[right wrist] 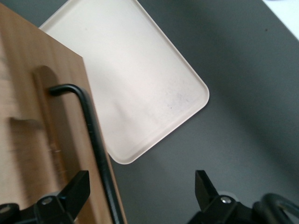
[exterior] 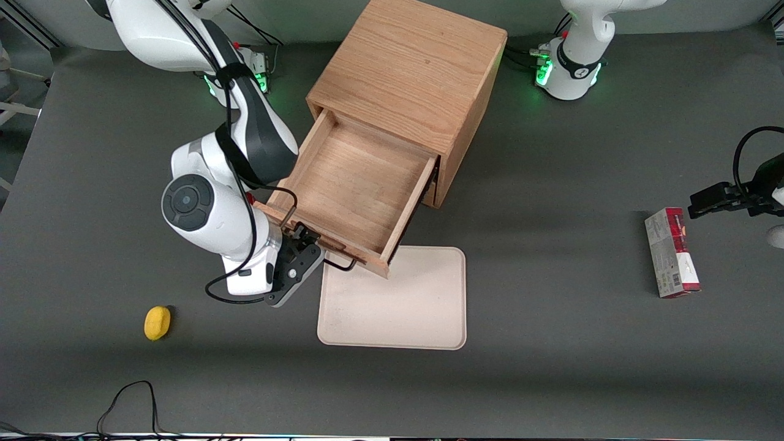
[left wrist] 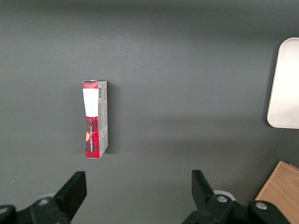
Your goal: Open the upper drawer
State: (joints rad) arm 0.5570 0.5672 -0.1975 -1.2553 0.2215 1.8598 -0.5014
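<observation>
Oak upper drawer (exterior: 355,184) pulled out, gripper (right wrist: 142,186) fingers apart beside thin wire handle (right wrist: 93,140).

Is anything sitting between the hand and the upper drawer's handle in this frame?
Nothing visible does. The hand is open at the front of the upper drawer, its fingers straddling the black wire handle. The drawer is already pulled far out, overhanging the beige tray.
</observation>
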